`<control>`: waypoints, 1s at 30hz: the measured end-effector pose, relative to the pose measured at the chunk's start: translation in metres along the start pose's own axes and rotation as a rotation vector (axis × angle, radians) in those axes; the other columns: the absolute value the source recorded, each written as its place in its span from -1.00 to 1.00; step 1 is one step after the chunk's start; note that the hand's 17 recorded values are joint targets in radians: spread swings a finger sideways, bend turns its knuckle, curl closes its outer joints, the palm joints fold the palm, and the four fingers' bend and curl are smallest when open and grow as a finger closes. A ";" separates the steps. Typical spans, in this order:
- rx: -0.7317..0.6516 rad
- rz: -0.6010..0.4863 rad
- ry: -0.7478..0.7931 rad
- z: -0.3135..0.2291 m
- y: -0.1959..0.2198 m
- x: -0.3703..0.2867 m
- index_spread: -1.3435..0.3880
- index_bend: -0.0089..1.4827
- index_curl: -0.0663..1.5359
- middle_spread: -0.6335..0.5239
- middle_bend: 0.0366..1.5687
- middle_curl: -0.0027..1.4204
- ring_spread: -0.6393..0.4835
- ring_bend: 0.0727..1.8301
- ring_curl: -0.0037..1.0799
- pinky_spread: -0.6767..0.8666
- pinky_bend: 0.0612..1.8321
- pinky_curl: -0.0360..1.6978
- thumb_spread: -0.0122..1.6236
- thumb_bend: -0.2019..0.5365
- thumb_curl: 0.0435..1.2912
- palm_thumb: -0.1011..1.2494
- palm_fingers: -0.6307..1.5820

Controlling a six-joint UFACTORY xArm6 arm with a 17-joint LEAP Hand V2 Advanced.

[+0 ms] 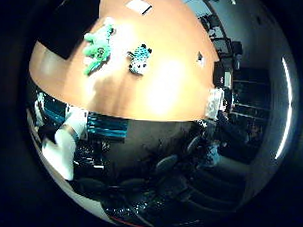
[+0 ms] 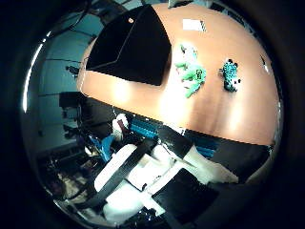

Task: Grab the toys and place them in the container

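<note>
A green plush toy (image 2: 191, 69) and a smaller white, teal and black spotted toy (image 2: 230, 73) lie side by side on an orange-brown table (image 2: 181, 110). A black container (image 2: 138, 48) stands on the table beside the green toy. The little finger side palm view shows the same green toy (image 1: 99, 47) and the spotted toy (image 1: 140, 58) on the table. My right hand (image 2: 143, 176) is well away from the table, far from the toys. It holds nothing.
A white sheet of paper (image 2: 193, 25) lies on the table past the toys. A small dark object (image 1: 200, 57) lies on the table further along. Dark office chairs (image 1: 170, 164) stand along the table's near edge.
</note>
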State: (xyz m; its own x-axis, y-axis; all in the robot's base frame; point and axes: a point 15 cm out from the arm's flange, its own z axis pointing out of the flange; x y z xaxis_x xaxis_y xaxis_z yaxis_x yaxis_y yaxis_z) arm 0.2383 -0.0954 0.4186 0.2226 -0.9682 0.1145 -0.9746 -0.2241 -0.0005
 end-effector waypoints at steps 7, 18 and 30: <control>0.087 0.178 -0.060 0.007 -0.035 0.024 0.10 -0.80 -0.60 0.00 -0.74 -0.51 0.39 -0.71 -0.53 0.43 -0.71 -0.62 0.28 -0.51 -0.61 0.03 -0.17; 0.118 0.487 -0.174 0.045 -0.069 0.086 0.26 -0.78 -0.60 0.22 -0.73 -0.51 0.45 -0.66 -0.54 0.43 -0.65 -0.61 0.30 -0.52 -0.61 0.04 -0.22; 0.153 0.698 -0.257 0.117 -0.104 0.140 0.37 -0.79 -0.60 0.46 -0.76 -0.53 0.58 -0.70 -0.56 0.46 -0.59 -0.60 0.31 -0.52 -0.61 0.02 -0.34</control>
State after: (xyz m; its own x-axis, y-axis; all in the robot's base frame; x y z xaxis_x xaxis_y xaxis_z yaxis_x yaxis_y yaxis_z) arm 0.3737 -0.2206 0.3186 -0.4270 -0.8824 -0.1976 -0.8812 0.4551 -0.1281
